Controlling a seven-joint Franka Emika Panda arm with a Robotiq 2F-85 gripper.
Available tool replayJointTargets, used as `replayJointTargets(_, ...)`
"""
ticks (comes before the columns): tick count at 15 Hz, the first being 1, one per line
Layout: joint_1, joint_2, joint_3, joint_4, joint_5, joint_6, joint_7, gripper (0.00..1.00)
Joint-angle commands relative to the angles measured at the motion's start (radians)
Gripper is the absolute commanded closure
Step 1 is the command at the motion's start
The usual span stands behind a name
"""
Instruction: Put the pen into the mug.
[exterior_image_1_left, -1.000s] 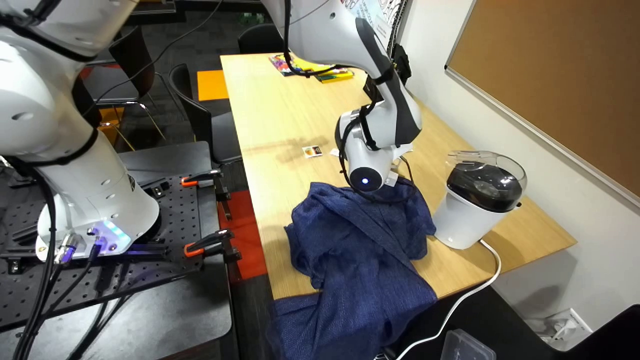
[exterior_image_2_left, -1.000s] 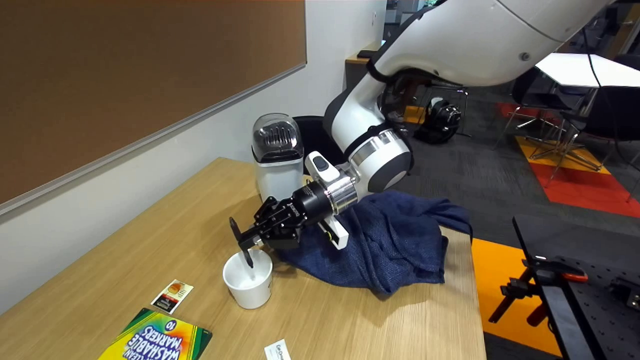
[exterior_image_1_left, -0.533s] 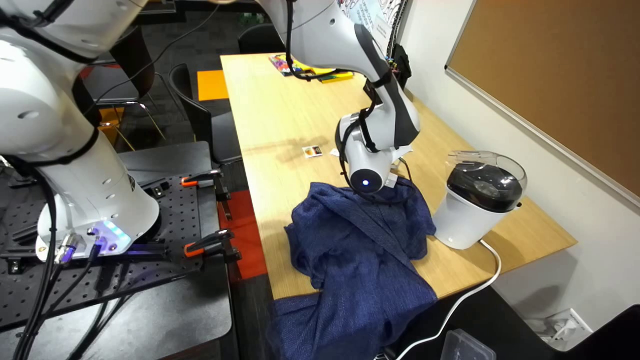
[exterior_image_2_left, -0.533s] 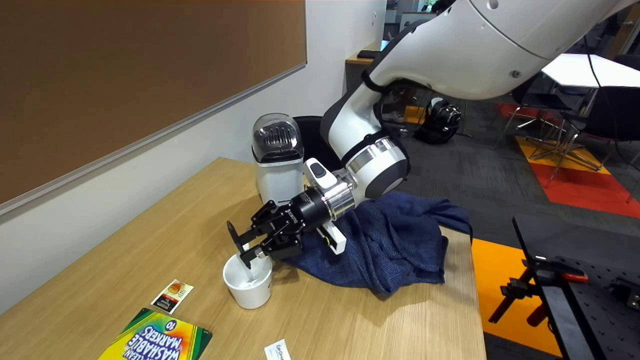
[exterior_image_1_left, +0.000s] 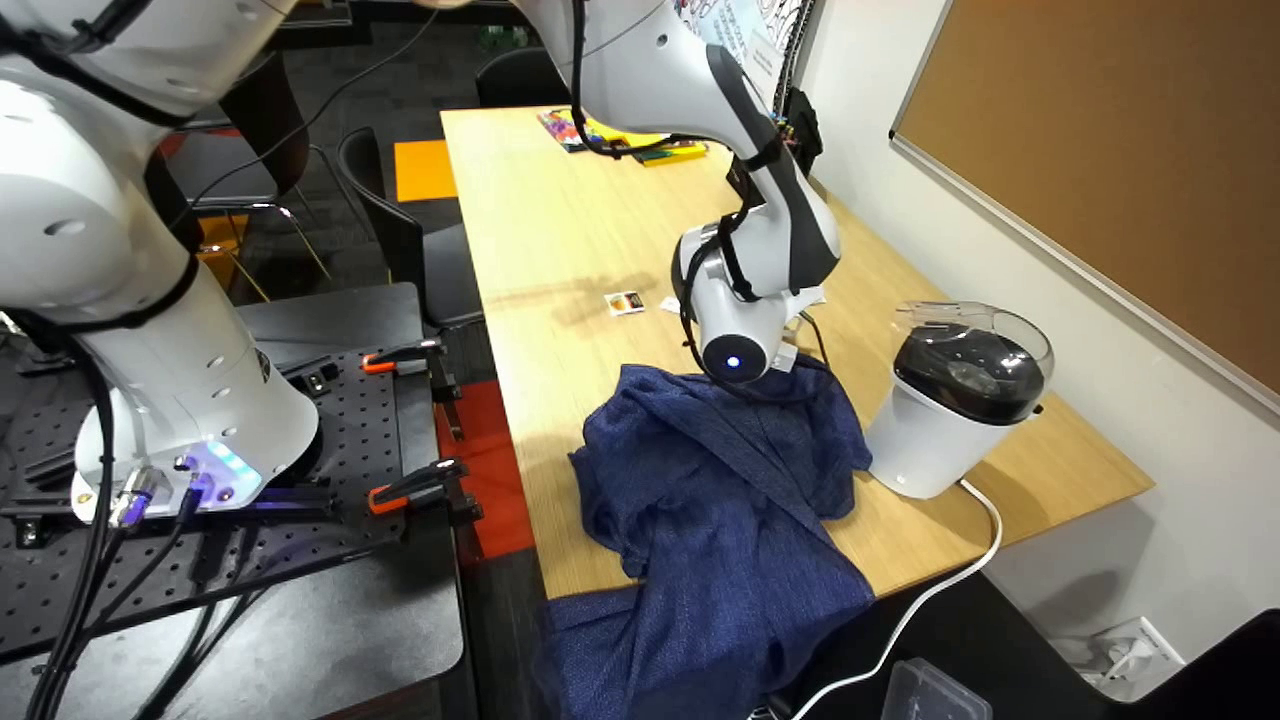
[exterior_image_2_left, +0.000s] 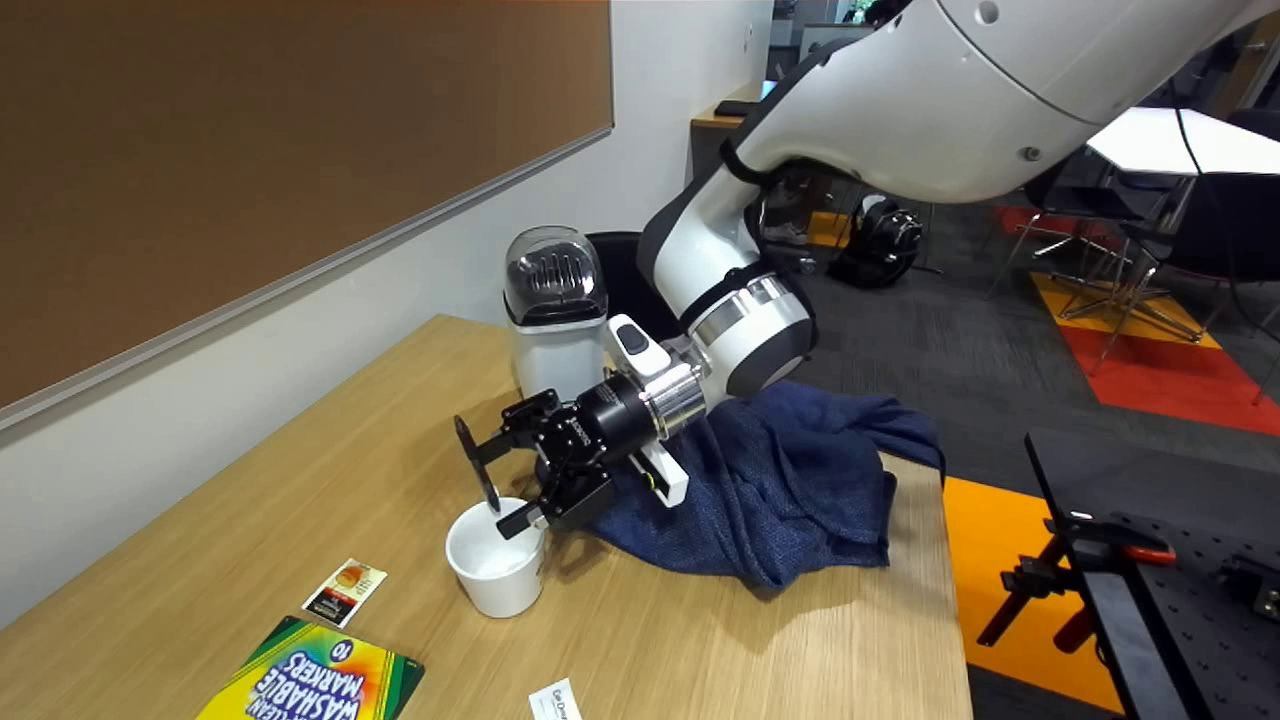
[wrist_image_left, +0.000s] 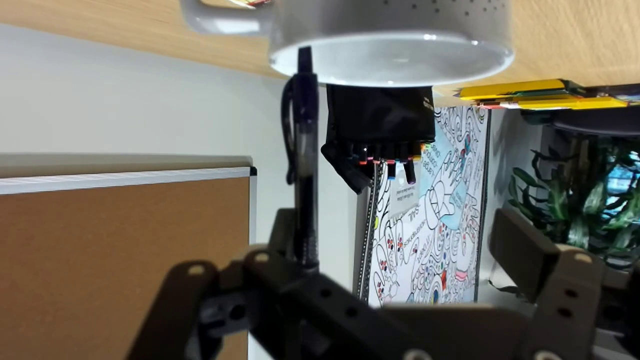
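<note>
The dark pen (exterior_image_2_left: 464, 432) stands slanted against the upper finger of my gripper (exterior_image_2_left: 497, 490), its lower end at the opening of the white mug (exterior_image_2_left: 500, 582). My gripper is open, and its lower finger hangs over the mug's rim, apart from the pen. In the wrist view the pen (wrist_image_left: 306, 130) runs along the left finger, its clipped end over the mouth of the mug (wrist_image_left: 360, 22). A wide gap parts it from the right finger (wrist_image_left: 530, 250). Whether the pen touches the mug I cannot tell. In an exterior view the arm's wrist (exterior_image_1_left: 735, 330) hides my fingers.
A crumpled blue cloth (exterior_image_2_left: 770, 490) lies under the wrist. Behind it stands a white pot (exterior_image_2_left: 558, 360) with a black lid. A marker pack (exterior_image_2_left: 325, 675), a small packet (exterior_image_2_left: 345, 592) and a card (exterior_image_2_left: 555, 700) lie near the mug. A wall (exterior_image_2_left: 300, 300) borders the table.
My jaws have opened from around the pen. The lower finger has swung away from the upper one. The pen has stayed beside the upper finger, while the mug has not moved.
</note>
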Motion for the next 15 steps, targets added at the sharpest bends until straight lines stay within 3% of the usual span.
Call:
replayJointTargets(1, 0.033, 0.009, -0.042, 0.004, 0.03, -0.041, 0.0, 0.0)
replayJointTargets(15, 0.001, 0.056, -0.012, 0.008, 0.043, -0.008, 0.0, 0.0)
